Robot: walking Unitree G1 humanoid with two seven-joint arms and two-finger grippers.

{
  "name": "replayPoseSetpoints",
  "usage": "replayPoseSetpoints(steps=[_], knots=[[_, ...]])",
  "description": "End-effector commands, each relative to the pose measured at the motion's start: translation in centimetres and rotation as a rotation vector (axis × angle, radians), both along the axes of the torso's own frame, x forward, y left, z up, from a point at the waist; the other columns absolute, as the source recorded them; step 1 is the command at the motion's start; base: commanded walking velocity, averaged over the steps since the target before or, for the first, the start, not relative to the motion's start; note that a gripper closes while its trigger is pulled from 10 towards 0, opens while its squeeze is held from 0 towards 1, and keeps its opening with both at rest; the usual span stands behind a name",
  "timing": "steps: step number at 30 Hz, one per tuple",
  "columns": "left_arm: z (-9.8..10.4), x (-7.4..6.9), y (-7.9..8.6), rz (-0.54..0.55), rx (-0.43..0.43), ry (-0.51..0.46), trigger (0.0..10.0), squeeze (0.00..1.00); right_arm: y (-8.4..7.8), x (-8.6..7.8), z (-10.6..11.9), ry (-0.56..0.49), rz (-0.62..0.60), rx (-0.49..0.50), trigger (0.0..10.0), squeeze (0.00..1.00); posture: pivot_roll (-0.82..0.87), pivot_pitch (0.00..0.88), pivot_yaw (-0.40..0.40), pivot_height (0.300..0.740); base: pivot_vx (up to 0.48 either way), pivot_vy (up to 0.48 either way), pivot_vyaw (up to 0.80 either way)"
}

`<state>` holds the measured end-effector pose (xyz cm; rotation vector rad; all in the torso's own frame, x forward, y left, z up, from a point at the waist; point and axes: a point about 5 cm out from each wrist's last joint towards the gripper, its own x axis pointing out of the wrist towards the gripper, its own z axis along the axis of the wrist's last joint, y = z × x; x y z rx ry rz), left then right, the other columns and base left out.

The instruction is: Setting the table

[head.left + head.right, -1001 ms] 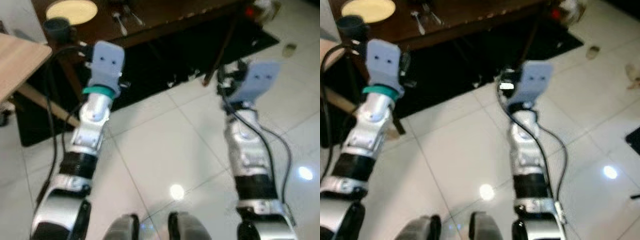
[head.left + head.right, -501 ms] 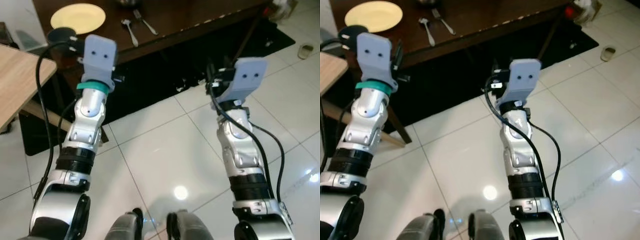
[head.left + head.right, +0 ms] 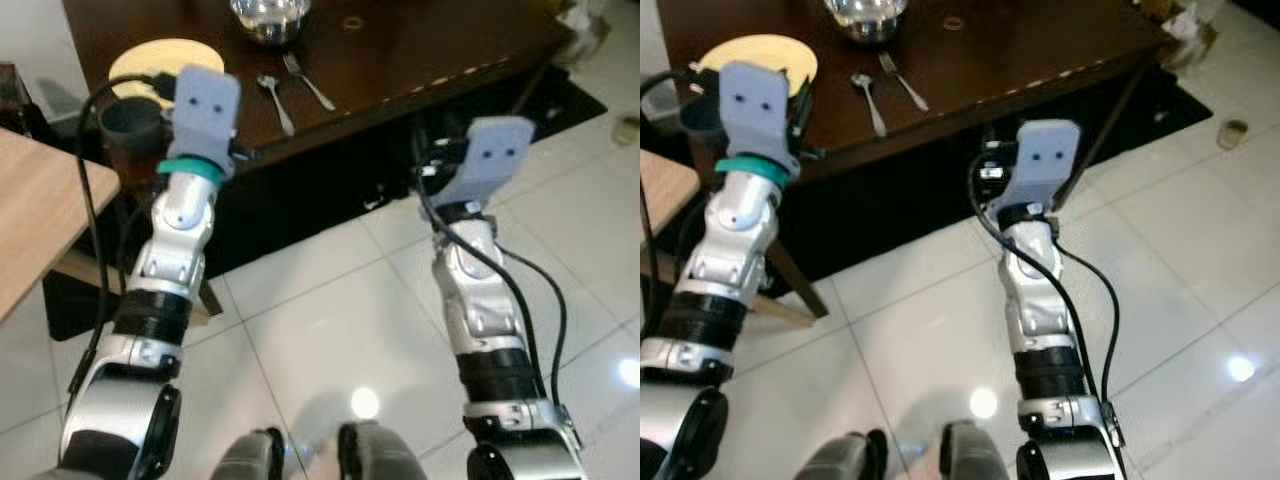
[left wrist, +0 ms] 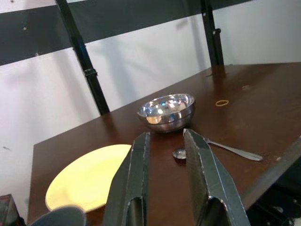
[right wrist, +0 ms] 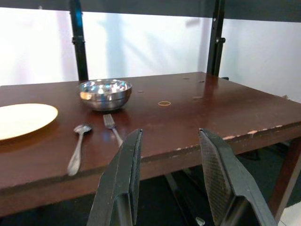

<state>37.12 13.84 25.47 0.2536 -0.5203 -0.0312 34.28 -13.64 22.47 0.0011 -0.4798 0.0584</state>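
Note:
A dark brown table [image 3: 420, 40] stands ahead of me. On it lie a yellow plate [image 3: 165, 62], a steel bowl [image 3: 268, 12], a spoon [image 3: 275, 100] and a fork [image 3: 310, 82] side by side. A dark grey cup [image 3: 130, 120] sits by the plate at the table's left corner. My left gripper [image 4: 166, 136] is raised at the table's near edge, facing the bowl [image 4: 167, 110], open and holding nothing. My right gripper [image 5: 170, 134] is held just short of the front edge, level with the tabletop, open and holding nothing, with the fork [image 5: 112, 127] ahead of it.
A light wooden table [image 3: 30, 220] juts in from the left. A black rug [image 3: 300, 200] lies under the dark table, whose leg [image 3: 1110, 110] slants down on the right. White tiles cover the floor around my feet. A slipper [image 3: 1232, 132] lies far right.
The whole view has shifted: the table is closer and the steel bowl has come into sight. Both arms stay raised in the same pose.

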Motion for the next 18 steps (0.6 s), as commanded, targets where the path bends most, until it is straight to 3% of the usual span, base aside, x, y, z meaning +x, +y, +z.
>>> replayPoseSetpoints(steps=[1,18], knots=[[-0.57,0.00,-0.41,-0.015,0.004,0.015,10.0,0.00,-0.35,-0.06,-0.37,0.012,-0.008,0.000,10.0,0.00,-0.06,0.117,0.077,0.740,0.480,0.000,0.00],[-0.48,-0.43,-0.46,-0.059,0.046,0.015,10.0,0.00,0.15,-0.18,-0.09,0.003,0.033,-0.024,10.0,0.00,-0.05,0.131,0.078,0.740,0.461,0.000,0.00]])
